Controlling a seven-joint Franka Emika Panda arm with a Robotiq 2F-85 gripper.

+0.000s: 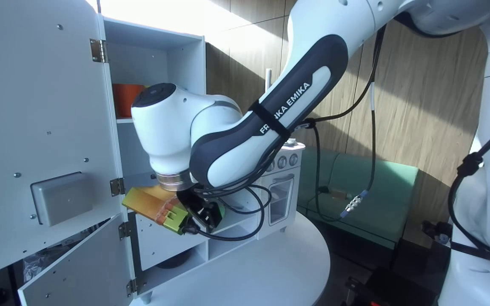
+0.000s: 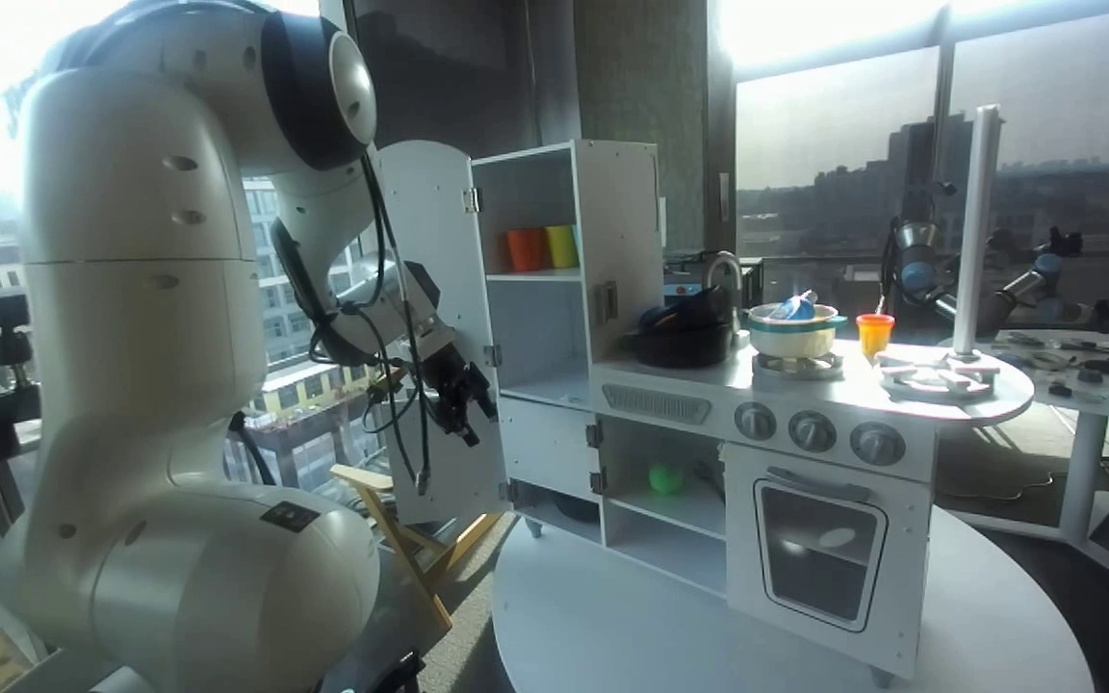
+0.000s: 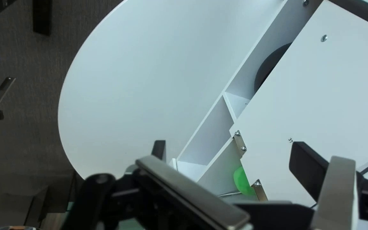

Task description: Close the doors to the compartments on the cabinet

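Observation:
The white cabinet point(image 2: 620, 212) stands on a round white table. Its tall door point(image 1: 58, 110), with a grey insert point(image 1: 68, 197), is swung wide open. A small lower door point(image 1: 87, 267) also hangs open below it. Another small door point(image 2: 548, 448) is swung out from the middle compartment point(image 2: 665, 500) and partly covers the low left one; it fills the right of the wrist view point(image 3: 299, 105). The upper compartments point(image 2: 535, 322) are open. My gripper point(image 2: 480, 423) is open and empty, its fingers apart in the wrist view point(image 3: 232, 153), in front of the cabinet near the open doors.
The round table point(image 3: 133, 95) lies below. The oven door point(image 2: 819, 539) on the right is shut. A pot point(image 2: 793, 332), a dark pan point(image 2: 684, 337) and an orange cup point(image 2: 874, 334) stand on top. Red point(image 2: 526, 248) and yellow cups point(image 2: 562, 246) sit on a shelf; a green ball point(image 2: 666, 477) sits inside.

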